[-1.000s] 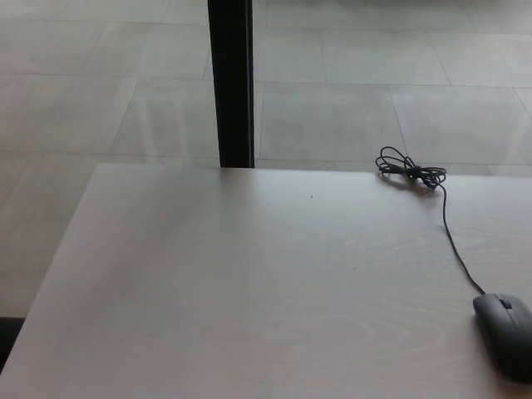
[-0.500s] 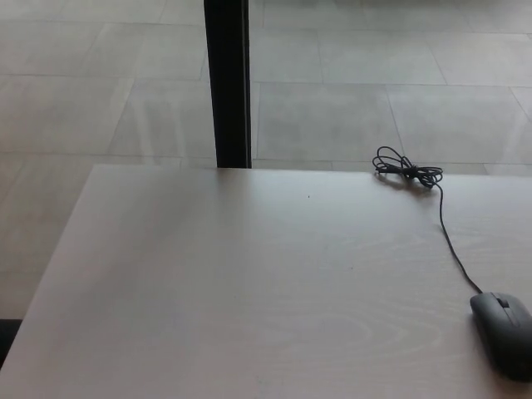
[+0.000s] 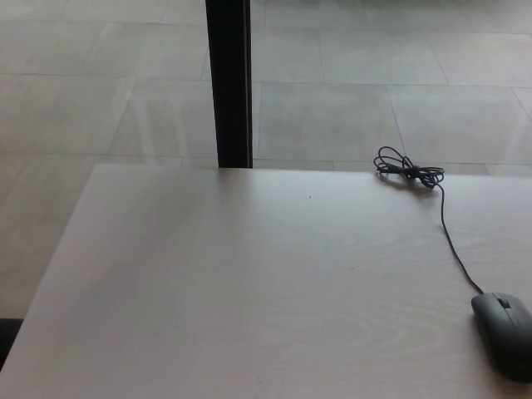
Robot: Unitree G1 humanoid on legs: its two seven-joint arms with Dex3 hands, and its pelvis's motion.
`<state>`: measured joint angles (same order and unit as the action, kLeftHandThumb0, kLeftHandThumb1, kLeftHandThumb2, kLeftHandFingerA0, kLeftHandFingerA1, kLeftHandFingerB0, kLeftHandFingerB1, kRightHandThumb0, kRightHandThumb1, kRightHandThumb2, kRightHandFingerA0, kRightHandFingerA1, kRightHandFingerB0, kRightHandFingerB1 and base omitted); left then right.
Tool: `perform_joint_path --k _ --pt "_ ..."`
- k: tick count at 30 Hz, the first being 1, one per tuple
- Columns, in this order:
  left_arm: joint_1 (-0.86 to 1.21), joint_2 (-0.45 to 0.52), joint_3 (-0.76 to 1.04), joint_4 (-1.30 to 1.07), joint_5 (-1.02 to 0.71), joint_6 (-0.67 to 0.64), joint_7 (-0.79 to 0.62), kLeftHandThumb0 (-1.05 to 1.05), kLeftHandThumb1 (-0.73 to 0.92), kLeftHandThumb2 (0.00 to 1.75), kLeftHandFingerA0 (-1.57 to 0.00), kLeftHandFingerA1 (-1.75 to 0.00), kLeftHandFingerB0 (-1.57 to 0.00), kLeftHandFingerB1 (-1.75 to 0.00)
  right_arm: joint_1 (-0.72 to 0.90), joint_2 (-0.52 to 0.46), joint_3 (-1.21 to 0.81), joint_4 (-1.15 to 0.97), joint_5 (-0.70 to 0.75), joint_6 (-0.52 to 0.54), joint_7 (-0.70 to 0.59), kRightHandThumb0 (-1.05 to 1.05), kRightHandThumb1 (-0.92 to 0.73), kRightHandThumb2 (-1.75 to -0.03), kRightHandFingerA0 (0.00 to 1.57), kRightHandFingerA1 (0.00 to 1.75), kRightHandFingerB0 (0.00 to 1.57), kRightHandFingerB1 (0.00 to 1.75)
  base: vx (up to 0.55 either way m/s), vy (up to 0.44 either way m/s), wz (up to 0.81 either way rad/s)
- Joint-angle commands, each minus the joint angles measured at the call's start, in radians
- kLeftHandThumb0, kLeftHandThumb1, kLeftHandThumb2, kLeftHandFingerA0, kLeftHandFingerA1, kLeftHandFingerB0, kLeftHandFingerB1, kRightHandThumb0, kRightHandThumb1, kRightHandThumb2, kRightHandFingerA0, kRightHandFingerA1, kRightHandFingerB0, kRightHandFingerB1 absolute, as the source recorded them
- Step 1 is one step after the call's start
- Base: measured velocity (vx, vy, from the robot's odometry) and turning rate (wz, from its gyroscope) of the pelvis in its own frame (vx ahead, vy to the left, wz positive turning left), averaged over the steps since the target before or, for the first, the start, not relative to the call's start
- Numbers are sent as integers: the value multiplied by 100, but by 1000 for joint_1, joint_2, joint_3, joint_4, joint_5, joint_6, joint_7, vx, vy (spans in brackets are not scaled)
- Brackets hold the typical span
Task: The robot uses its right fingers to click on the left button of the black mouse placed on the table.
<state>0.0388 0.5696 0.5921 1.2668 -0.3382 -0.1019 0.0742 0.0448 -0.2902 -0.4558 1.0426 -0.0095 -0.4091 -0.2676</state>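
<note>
Pale wood grain is running across the wide, light tabletop (image 3: pixel 249 291), which is filling most of the head view and tapering toward its far edge. Down at the near right corner, the black, rounded computer mouse (image 3: pixel 506 332) is lying flat on the tabletop, partly cut off by the picture's right edge, with its narrow scroll wheel showing near the front of its back. From its nose a thin black cable (image 3: pixel 453 245) is trailing away across the wood toward the far edge, bending gently as it goes, and it is ending in a small tangled coil of loops (image 3: pixel 407 172) sitting just at the far right rim of the tabletop. Nothing is touching the mouse or the cable, and the wood to the left of them is lying bare.

Beyond the tabletop, a dark, upright post (image 3: pixel 229 83) is standing straight behind the far edge, a little left of the middle. Behind it the grey tiled floor (image 3: pixel 374 91) is stretching away in big square slabs, catching a dull sheen of light.

Neither of the robot's hands is showing anywhere, so I cannot tell whether either hand is wide, narrow or holding anything.
</note>
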Motion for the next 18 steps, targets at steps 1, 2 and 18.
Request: perform_joint_path --k 1,2,18 --pt "-1 22 1 5 3 10 -14 -34 44 55 -96 -141 -67 -58 7 -26 6 1 18 -29 -23 -11 -46 -59 46 66 58 53 0 0 0" --pt "2 21 5 2 -1 6 -22 -34 43 55 -93 -141 -67 -58 5 -28 7 2 20 -25 -21 -12 -46 -59 52 67 58 53 0 0 0" --pt "8 19 14 -16 1 2 -23 -33 45 55 -99 -142 -68 -58 3 -33 22 26 39 -36 -12 -15 -45 -60 45 65 56 55 0 0 0"
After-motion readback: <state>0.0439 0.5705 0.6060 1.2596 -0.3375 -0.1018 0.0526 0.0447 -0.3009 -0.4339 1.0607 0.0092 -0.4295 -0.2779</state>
